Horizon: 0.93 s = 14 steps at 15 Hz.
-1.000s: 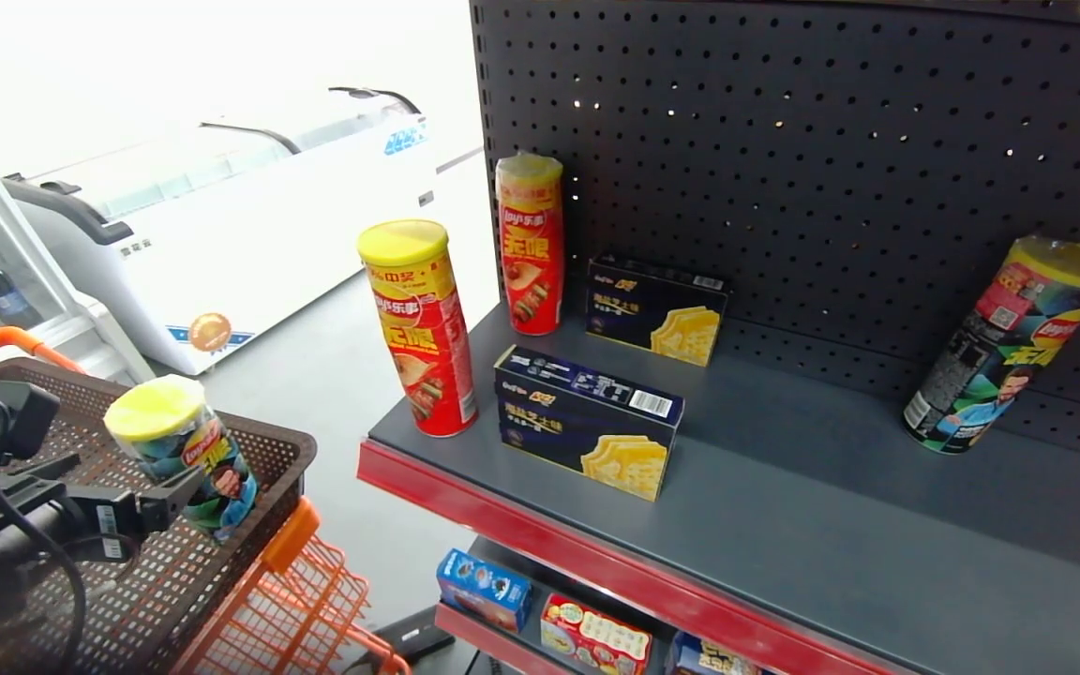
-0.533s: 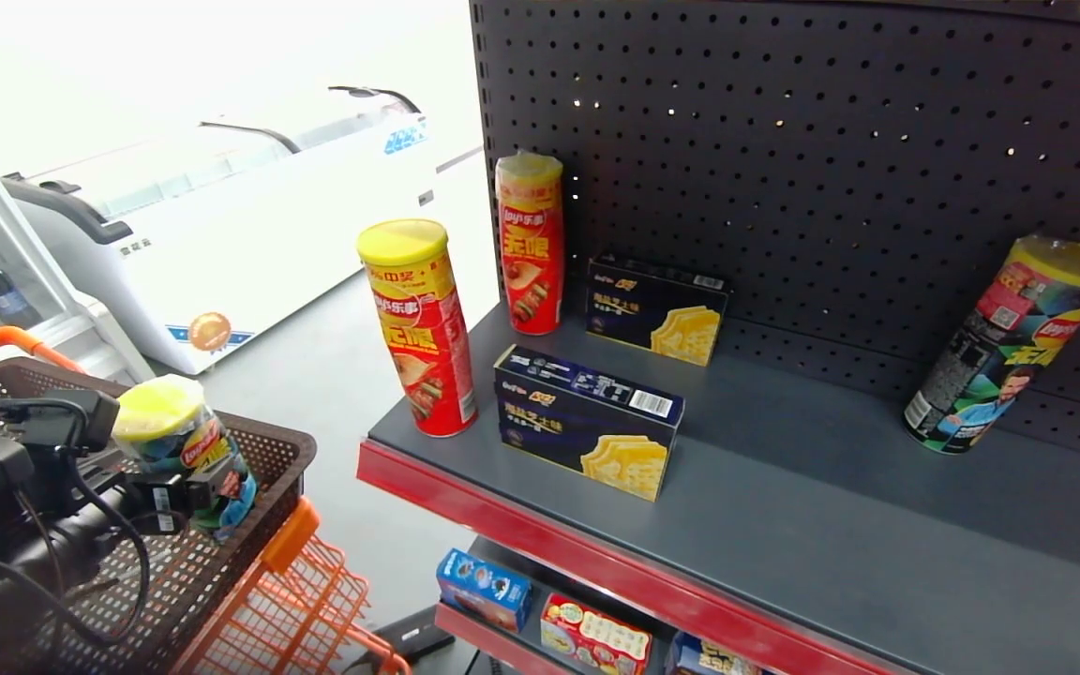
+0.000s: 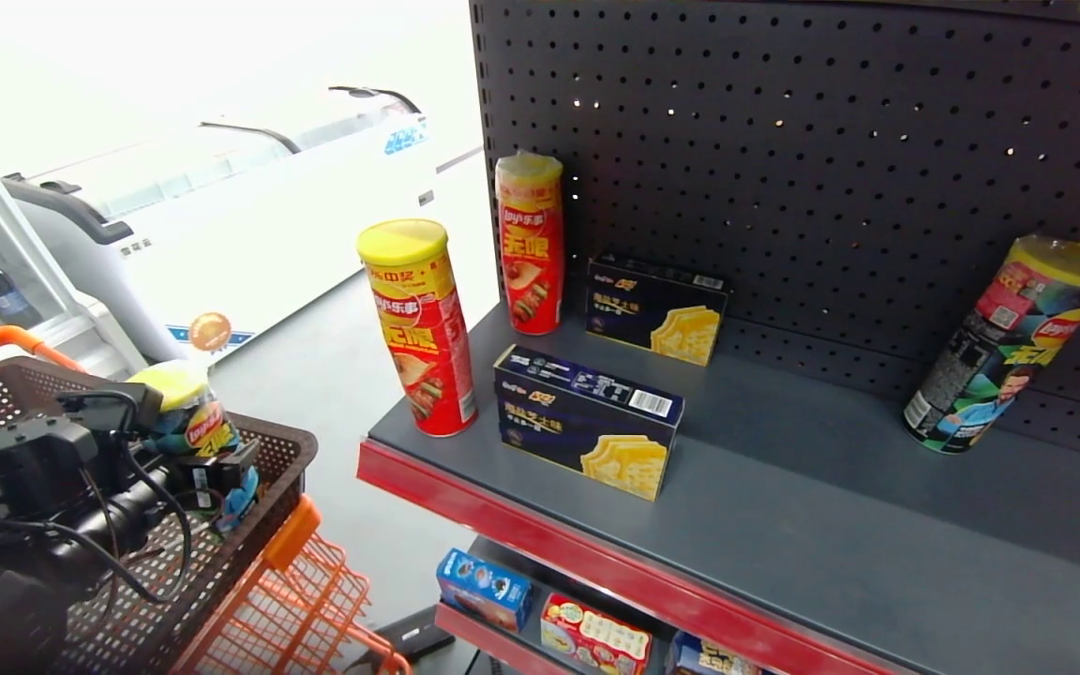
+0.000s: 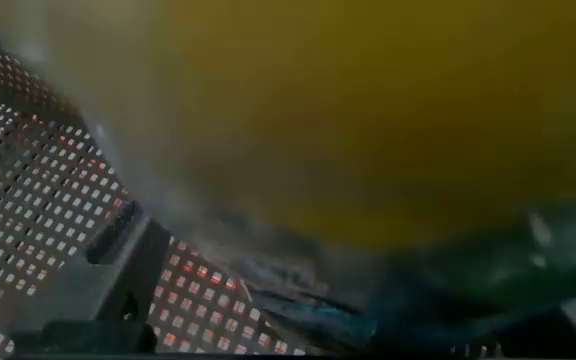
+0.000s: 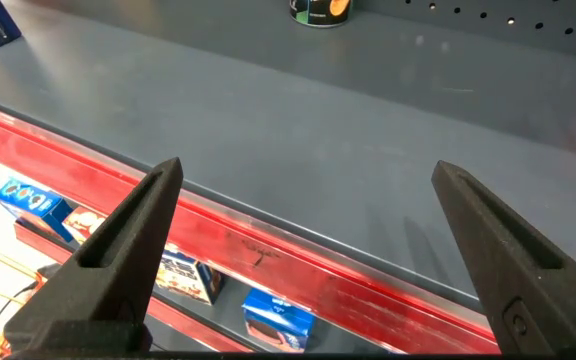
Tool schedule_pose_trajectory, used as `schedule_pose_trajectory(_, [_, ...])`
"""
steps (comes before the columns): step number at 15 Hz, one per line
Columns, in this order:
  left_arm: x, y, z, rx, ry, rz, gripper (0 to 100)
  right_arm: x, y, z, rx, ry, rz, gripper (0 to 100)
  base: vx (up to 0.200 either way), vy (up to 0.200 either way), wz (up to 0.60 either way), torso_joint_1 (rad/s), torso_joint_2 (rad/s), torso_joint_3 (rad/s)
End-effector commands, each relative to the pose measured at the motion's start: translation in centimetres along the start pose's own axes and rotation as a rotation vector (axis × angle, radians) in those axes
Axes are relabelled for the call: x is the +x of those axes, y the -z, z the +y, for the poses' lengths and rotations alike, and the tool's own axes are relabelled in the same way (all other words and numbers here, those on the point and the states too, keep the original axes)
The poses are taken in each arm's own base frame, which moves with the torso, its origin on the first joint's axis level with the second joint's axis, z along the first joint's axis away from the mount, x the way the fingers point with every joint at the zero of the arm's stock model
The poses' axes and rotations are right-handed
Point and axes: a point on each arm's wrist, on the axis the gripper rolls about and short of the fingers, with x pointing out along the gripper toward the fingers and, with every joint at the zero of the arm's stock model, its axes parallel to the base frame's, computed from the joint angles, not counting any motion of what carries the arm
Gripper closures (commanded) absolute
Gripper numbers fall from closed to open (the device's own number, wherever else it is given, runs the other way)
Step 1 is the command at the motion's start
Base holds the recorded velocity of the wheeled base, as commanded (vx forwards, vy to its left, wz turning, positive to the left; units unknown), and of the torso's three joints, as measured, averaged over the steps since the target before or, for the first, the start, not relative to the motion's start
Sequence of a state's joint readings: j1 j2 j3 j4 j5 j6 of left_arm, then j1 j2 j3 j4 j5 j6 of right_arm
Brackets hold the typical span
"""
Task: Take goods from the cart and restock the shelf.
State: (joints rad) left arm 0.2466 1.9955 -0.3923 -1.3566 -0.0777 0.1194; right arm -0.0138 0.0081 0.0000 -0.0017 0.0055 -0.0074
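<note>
Your shelf is grey with a red front edge, its pegboard black and dotted with holes. On it you see red cans with yellow lids, navy boxes with yellow crackers, and a dark can printed blue. Left of the shelf: a yellow-lidded, blue-printed can, brown mesh basket, orange cart.

The grey shelf holds a front red can, rear red can, front blue box and rear blue box. A dark can leans against the pegboard.
</note>
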Motion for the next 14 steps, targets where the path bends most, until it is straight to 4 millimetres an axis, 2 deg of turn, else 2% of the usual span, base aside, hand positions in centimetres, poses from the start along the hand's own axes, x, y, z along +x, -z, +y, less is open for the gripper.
schedule_pose_trajectory(1, [1.1,-0.3,-0.2,0.012,0.009,-0.014,100,0.0,0.0,0.0,0.0,-0.001,0.001,0,0.0,0.0,0.0,0.0,0.0,0.0])
schedule_pose_trajectory(5, [1.3,-0.8,-0.9,0.021,0.03,-0.04,100,0.0,0.0,0.0,0.0,-0.001,0.001,0,0.0,0.0,0.0,0.0,0.0,0.0])
schedule_pose_trajectory(8, [0.7,-2.0,-1.4,0.039,0.041,-0.083,100,0.0,0.0,0.0,0.0,-0.001,0.001,0,0.0,0.0,0.0,0.0,0.0,0.0])
schedule_pose_trajectory(14, [-2.6,-6.8,-1.0,0.062,0.022,-0.243,100,0.0,0.0,0.0,0.0,-0.001,0.001,0,0.0,0.0,0.0,0.0,0.0,0.0])
